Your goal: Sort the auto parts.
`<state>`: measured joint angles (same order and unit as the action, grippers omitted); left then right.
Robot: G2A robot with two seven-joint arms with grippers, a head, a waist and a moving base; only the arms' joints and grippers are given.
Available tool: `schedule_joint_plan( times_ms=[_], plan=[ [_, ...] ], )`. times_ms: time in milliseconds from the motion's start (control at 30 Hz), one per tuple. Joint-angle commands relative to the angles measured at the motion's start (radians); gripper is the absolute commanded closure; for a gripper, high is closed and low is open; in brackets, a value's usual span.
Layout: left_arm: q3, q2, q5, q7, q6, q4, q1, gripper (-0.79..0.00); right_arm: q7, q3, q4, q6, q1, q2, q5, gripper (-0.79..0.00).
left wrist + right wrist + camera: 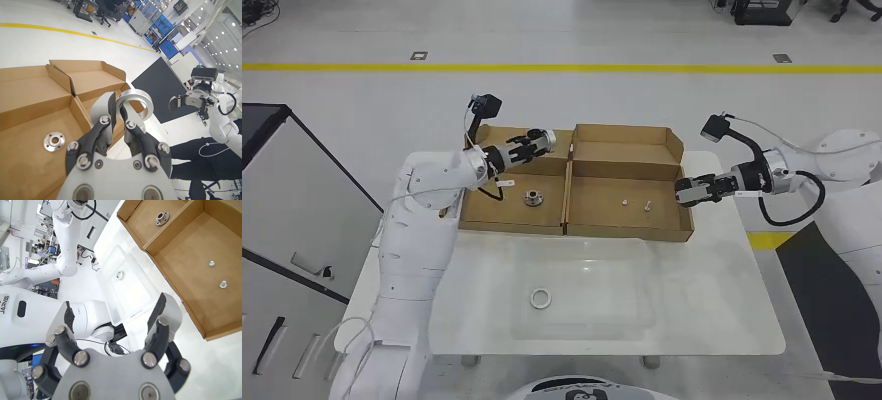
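Side by side at the upper middle of the top view, on the white tabletop (722, 300): two open cardboard boxes, each split into an upper and a lower section. In the lower section of the left box (487, 208), a single round metal flange (532, 197), lying flat. In the lower section of the right box (597, 215), two small bolts (625, 204), close together but apart. Below the boxes, a clear tray (592, 285) with a second ring (540, 297) near its lower left. Over the upper section of the left box, close to the seam between the boxes, the left gripper (117, 106), fingers clenched on the wall of a metal ring (132, 93), one inside the ring and one outside. At the right edge of the right box, the right gripper (113, 309), fingers spread wide, grasping nothing.
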<state>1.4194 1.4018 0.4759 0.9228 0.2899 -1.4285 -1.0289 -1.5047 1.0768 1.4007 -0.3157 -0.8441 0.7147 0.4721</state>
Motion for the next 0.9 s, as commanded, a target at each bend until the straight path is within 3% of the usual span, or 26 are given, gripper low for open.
schedule_joint_plan(
  times_ms=[0,267,533,867],
  plan=[
    [-0.009,-0.002,0.009,-0.017,-0.003,-0.007,-0.016,0.000,0.000,0.000,0.000,0.000,0.000,0.000,0.000,-0.785],
    [-0.108,-0.008,0.311,-0.068,-0.196,0.002,0.004,0.000,0.000,0.000,0.000,0.000,0.000,0.000,0.000,-0.785],
    [-0.231,0.000,0.552,-0.029,-0.404,0.081,0.055,0.000,0.000,0.000,0.000,0.000,0.000,0.000,0.000,-0.785],
    [-0.325,0.010,0.730,0.047,-0.510,0.206,0.131,0.000,0.000,0.000,0.000,0.000,0.000,0.000,0.000,-0.785]
  ],
)
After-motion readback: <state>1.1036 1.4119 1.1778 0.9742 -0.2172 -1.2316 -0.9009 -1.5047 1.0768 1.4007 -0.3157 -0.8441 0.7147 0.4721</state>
